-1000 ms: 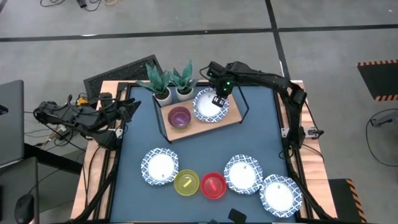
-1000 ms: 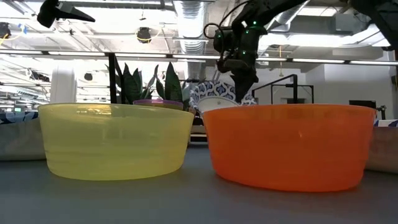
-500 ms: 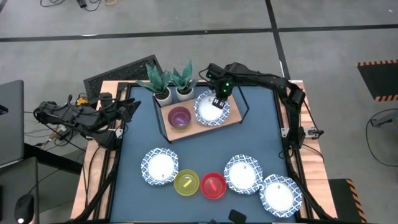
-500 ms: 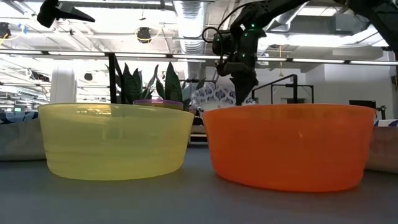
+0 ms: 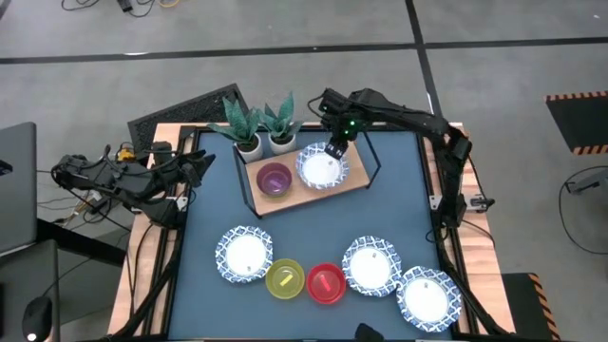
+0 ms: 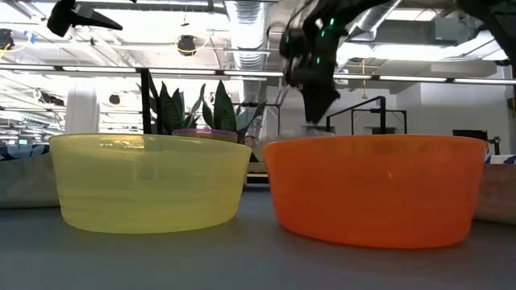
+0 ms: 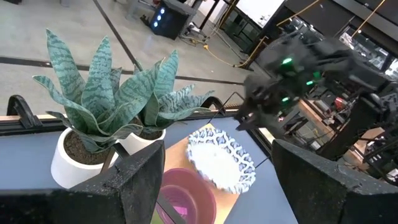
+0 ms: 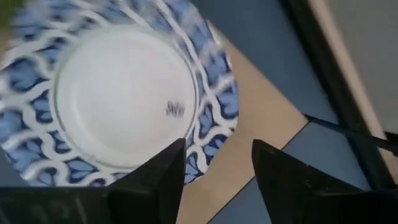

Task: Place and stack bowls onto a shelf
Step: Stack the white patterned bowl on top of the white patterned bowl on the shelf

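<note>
A white bowl with a blue patterned rim (image 5: 320, 168) lies flat on its base on the light wooden shelf (image 5: 353, 180), next to a purple bowl (image 5: 274, 180). My right gripper (image 5: 334, 148) is open just above the patterned bowl's far right rim, touching nothing; its wrist view looks down on the bowl (image 8: 124, 93) between its spread fingers (image 8: 217, 168). My left gripper (image 5: 198, 167) waits open at the table's left edge. Three patterned bowls (image 5: 244, 255) (image 5: 371, 265) (image 5: 427, 297), a yellow bowl (image 5: 284, 279) and a red bowl (image 5: 326, 283) stand near the front. The green bowl is under the purple bowl.
Two small potted plants (image 5: 249, 128) (image 5: 280, 123) stand at the shelf's far left corner. The shelf's black wire frame (image 5: 372, 157) rises beside my right gripper. In the low view the yellow bowl (image 6: 149, 181) and the red bowl (image 6: 375, 189) hide most of the shelf.
My right gripper has lowered the patterned bowl from a tilt until it lies flat on the shelf. It has then risen and drawn a little toward the far edge, clear of the bowl. The bowl has stayed on the board.
</note>
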Robot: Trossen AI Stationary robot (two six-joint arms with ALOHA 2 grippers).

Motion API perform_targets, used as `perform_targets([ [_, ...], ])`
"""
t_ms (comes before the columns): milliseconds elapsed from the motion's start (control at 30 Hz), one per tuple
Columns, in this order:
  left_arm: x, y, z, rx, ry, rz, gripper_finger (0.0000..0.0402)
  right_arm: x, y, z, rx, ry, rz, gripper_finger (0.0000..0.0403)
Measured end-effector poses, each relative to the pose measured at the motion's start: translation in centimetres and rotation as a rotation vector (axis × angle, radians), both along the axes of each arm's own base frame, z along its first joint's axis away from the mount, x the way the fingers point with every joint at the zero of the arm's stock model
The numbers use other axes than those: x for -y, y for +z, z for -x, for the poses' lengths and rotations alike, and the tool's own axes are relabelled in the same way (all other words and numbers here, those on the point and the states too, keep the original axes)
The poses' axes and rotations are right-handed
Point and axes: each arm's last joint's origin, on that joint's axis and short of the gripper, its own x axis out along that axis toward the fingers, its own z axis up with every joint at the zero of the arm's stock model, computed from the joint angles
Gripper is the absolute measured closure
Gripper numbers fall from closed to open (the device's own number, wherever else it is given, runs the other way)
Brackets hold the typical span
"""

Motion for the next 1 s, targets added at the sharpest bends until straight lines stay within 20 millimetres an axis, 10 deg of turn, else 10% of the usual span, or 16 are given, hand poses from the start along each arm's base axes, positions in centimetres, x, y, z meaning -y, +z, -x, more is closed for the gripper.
perform_targets([
  [500, 0.0, 0.0, 0.0, 0.005, -0.02, 0.015, 0.0123, -13.6, 5.8, 3.9, -0.108, 0.168, -0.078, 0.02],
  [1000, 0.0, -0.4, 0.1, -0.041, -0.03, 0.007, 0.0123, -22.0, -4.2, 8.8, -0.114, 0.055, -0.349, 0.02],
])
